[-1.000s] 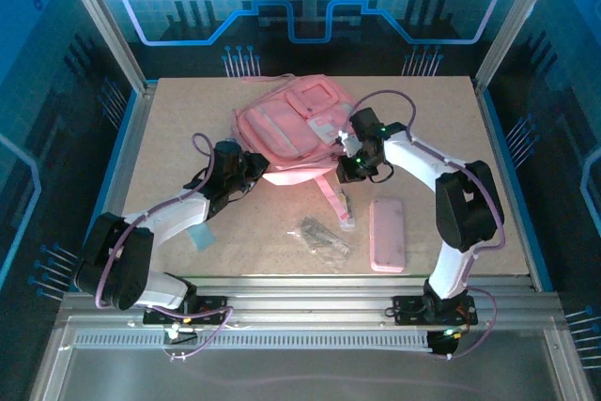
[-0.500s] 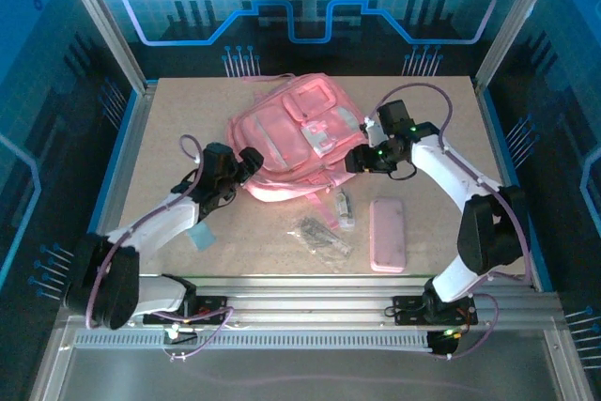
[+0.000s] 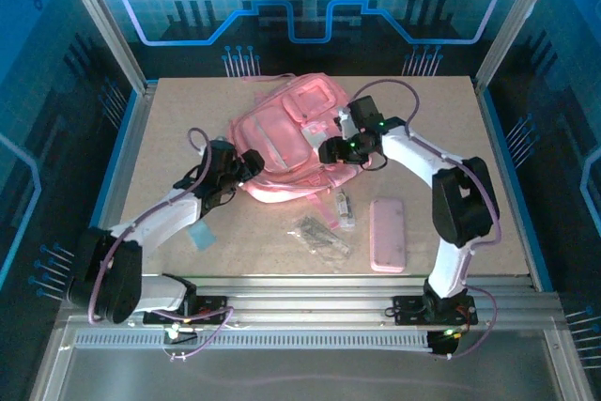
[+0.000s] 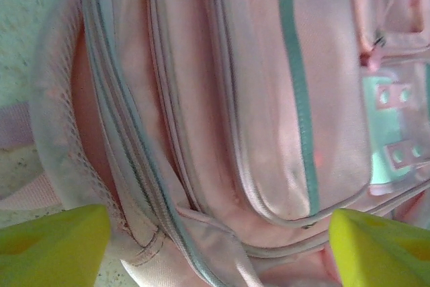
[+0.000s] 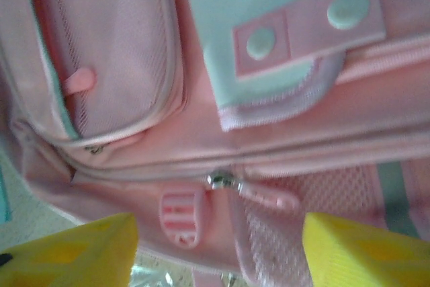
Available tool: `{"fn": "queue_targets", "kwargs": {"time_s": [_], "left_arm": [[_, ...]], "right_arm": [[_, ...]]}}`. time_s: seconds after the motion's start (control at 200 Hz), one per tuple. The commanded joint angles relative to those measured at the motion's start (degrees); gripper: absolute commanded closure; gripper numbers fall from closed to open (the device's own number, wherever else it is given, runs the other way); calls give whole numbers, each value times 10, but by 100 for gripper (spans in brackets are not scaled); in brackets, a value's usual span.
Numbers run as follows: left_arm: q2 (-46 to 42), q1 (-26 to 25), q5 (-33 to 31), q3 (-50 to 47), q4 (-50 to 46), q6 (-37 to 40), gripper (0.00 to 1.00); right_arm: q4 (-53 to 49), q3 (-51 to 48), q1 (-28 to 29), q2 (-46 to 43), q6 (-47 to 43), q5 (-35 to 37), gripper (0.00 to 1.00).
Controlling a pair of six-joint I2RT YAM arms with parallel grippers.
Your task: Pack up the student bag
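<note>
Over on the tan chipboard table (image 3: 169,129), blue-lit panels behind, seeing the big pink student bag (image 3: 286,138) slumping at back-centre, pockets facing up. Spotting left gripper (image 3: 250,164) sitting at its near-left corner, yellow fingers (image 4: 54,243) gaping wide, clamping nothing. Also catching right gripper (image 3: 327,151) hovering at the bag's right side by a zip pull (image 5: 259,195), likewise gaping. Seeing pink pencil case (image 3: 386,234) lying near-right, clear packet (image 3: 324,237) just beside.
</note>
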Motion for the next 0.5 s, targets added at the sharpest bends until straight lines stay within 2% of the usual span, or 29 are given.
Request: {"fn": "queue_targets", "kwargs": {"time_s": [0.0,0.175,0.275,0.495], "left_arm": [[32,-7,18,17,34,-15,11],[96,-7,23,38,52,-10,10],[129,-7,36,53,58,-16,11],[172,-6,56,61,79,-37,11]], "right_arm": [[21,29,4,34,-21,8,28],[54,29,15,68,-14,-23,27],[46,35,30,75,-13,-15,27],[40,27,72,70,17,-57,28]]}}
